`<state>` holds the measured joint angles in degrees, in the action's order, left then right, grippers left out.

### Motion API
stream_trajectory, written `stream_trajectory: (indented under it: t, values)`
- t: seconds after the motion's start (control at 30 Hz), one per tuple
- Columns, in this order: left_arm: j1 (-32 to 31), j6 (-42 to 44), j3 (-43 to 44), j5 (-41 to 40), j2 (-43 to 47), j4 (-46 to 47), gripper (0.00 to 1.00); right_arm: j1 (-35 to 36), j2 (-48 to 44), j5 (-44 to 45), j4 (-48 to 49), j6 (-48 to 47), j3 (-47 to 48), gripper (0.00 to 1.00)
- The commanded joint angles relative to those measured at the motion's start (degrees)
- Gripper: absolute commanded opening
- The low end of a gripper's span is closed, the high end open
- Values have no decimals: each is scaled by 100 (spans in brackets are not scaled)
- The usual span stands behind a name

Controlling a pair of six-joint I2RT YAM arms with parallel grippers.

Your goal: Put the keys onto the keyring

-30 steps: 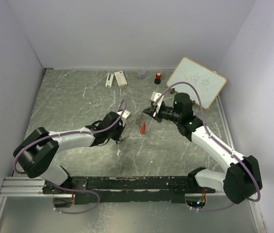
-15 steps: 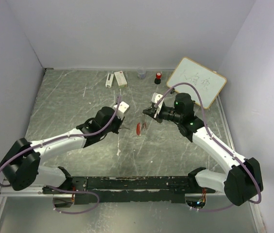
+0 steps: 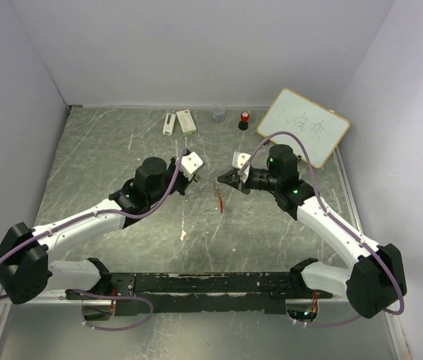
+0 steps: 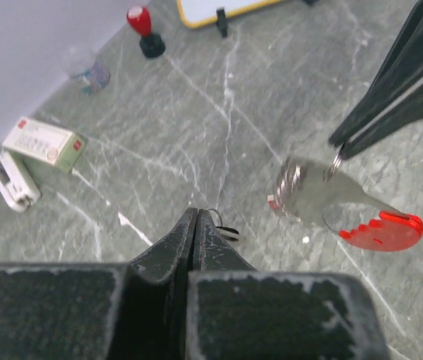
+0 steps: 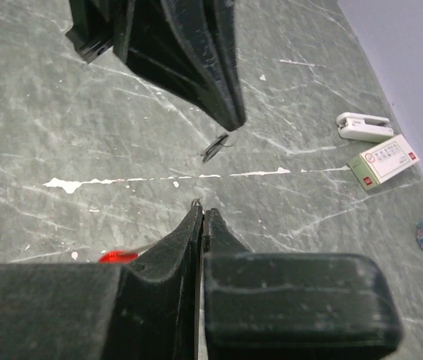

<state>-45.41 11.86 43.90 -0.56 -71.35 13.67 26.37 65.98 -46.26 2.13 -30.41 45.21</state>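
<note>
My left gripper (image 4: 195, 214) is shut on a small black key (image 4: 227, 230) that sticks out to the right of its tips with a thin wire loop. In the right wrist view the same key (image 5: 215, 147) hangs just under the left fingers (image 5: 196, 60). My right gripper (image 5: 201, 206) is shut on the metal loop of the keyring (image 4: 310, 193), whose red plastic piece (image 4: 380, 229) dangles below. From above, the left gripper (image 3: 187, 187) and the right gripper (image 3: 221, 180) face each other a short way apart, with the keyring (image 3: 220, 199) hanging between them.
Along the back wall stand a whiteboard (image 3: 304, 127), a red-topped black cylinder (image 3: 244, 120), a clear cup (image 3: 218, 114), a white box (image 3: 186, 121) and a white stapler (image 3: 169, 123). A small white patch of marble veining shows on the grey table near the arm bases.
My left arm has risen from the table and swung away from the bases, bringing its shut tips level with the right gripper. The right gripper and the keyring shifted slightly.
</note>
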Motion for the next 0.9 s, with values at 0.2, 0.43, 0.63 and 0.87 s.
stream_trajectory:
  t: [0.2, 0.43, 0.63, 0.87]
  values:
    - [67, 416, 523, 1375, 75, 294, 7, 88, -31, -268, -258, -500, 383, 0]
    - [67, 633, 347, 1801, 281, 417, 7, 87, 145, -355, -339, -299, 679, 0]
    - [71, 799, 79, 1745, 525, 741, 7, 86, 350, -504, -299, 3, 861, 0]
    - [70, 1038, -116, 1731, 633, 1027, 7, 88, 464, -618, -311, 164, 1027, 0]
